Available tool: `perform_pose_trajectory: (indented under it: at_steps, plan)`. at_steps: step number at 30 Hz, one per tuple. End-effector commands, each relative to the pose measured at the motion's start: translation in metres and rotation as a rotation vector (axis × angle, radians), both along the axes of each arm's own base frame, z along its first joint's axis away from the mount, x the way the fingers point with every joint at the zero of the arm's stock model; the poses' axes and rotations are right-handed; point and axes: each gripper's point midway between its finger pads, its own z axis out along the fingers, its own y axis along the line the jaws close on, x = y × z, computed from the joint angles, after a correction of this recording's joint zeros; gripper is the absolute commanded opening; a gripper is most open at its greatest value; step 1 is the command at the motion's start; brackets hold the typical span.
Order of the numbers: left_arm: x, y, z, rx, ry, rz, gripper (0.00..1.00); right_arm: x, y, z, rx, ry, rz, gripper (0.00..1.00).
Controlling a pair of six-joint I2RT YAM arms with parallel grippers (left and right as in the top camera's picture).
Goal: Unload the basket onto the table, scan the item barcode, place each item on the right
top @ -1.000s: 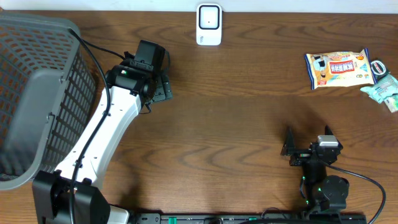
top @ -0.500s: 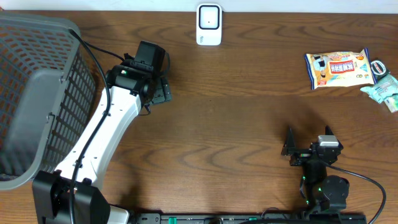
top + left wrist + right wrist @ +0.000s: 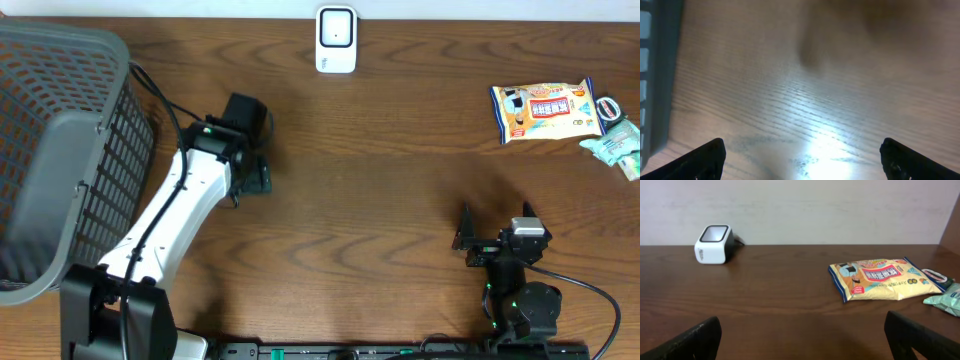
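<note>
The white barcode scanner (image 3: 336,40) with a dark window stands at the table's far edge, also in the right wrist view as the scanner (image 3: 713,244). A yellow snack packet (image 3: 544,110) lies flat at the far right; the right wrist view shows this packet (image 3: 879,278) ahead and to the right. My left gripper (image 3: 260,172) is open over bare wood left of centre, and in its wrist view the gripper (image 3: 802,162) has nothing between its fingers. My right gripper (image 3: 497,222) is open near the front edge, and in its own view the gripper (image 3: 805,340) is empty.
A grey mesh basket (image 3: 60,150) fills the left side, its wall (image 3: 655,75) close to the left gripper. A pale green packet (image 3: 618,148) and a small round wrapped item (image 3: 608,107) lie beside the snack packet at the right edge.
The left arm has drawn back toward the front of the table, carrying its open gripper down and slightly left. The right arm has not moved.
</note>
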Motion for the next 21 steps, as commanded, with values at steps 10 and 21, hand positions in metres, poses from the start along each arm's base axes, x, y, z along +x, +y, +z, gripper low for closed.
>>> perform_pose_trajectory:
  at_steps: [10, 21]
  plan:
    - [0.021, -0.029, -0.008, -0.127, -0.153, -0.23, 0.98, 0.0, -0.001, 0.0, 0.014, -0.001, -0.006, 0.99]
    - [0.006, -0.032, 0.031, -0.187, -0.412, -0.39, 0.98, 0.0, -0.001, 0.0, 0.014, -0.001, -0.006, 0.99]
